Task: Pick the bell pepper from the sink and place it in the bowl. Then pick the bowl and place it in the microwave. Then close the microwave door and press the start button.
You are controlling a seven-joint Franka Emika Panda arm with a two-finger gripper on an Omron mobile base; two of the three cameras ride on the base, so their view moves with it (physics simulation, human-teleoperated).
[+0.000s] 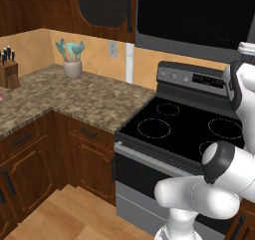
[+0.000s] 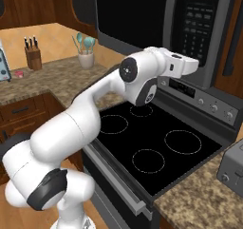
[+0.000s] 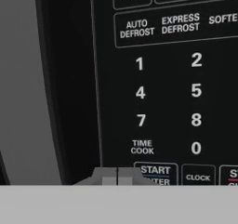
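Observation:
The microwave (image 2: 142, 19) hangs above the stove with its door (image 1: 199, 15) shut flat against the front. Its keypad strip (image 2: 198, 28) is on the right side. My gripper (image 3: 117, 175) is shut, with its fingertips pressed together at the left edge of the START button (image 3: 156, 170), under TIME COOK. In the right base view the white hand (image 2: 182, 64) reaches out level to the lower part of the keypad. The bell pepper, the bowl and the sink are out of view.
A black glass cooktop (image 1: 184, 124) lies under the arm, with its control panel (image 2: 204, 100) just below the hand. On the granite counter (image 1: 74, 97) stand a utensil pot (image 1: 72, 62) and a knife block (image 1: 7, 70). A toaster (image 2: 232, 168) sits at the right.

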